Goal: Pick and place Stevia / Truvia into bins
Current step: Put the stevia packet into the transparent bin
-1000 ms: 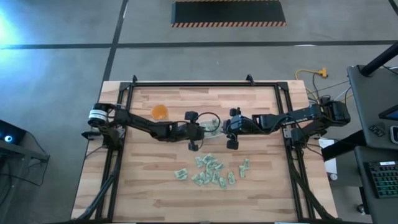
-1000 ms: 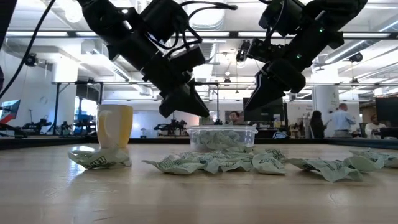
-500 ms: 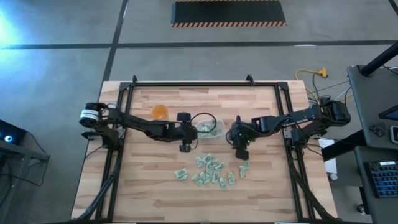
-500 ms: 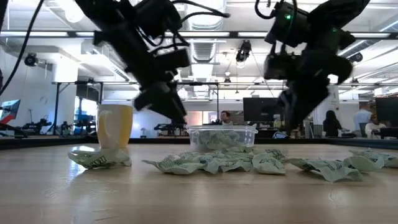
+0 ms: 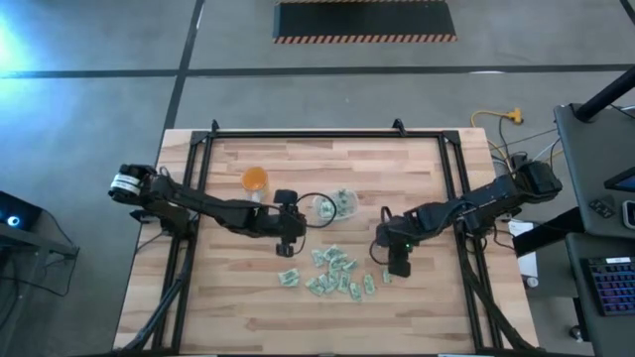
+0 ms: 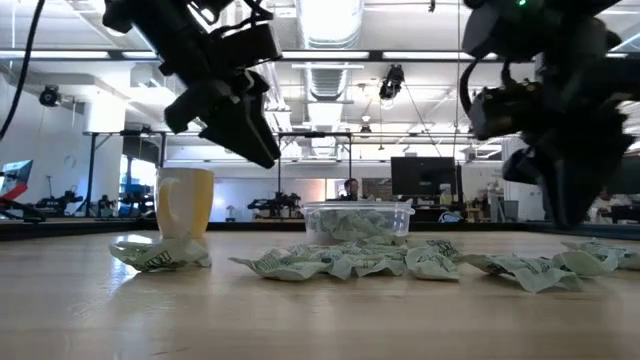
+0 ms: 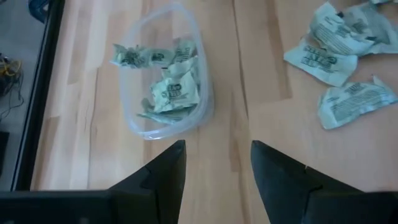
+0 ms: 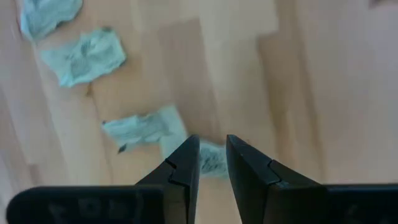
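Packets (image 5: 335,274): crumpled green-white paper, scattered on wood-plank tabletop (image 5: 238,307); several inside the clear rounded plastic tub (image 7: 165,93). Left gripper (image 7: 214,163): dark fingers parted, empty, near tub. Right gripper (image 8: 212,163): fingers narrowly apart, over a packet (image 8: 211,158).

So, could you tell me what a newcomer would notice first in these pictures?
Probably the heap of green-and-white packets on the table's near half, with the right gripper low at its right edge. Next, the clear tub mid-table holding a few packets, the left gripper open near it.
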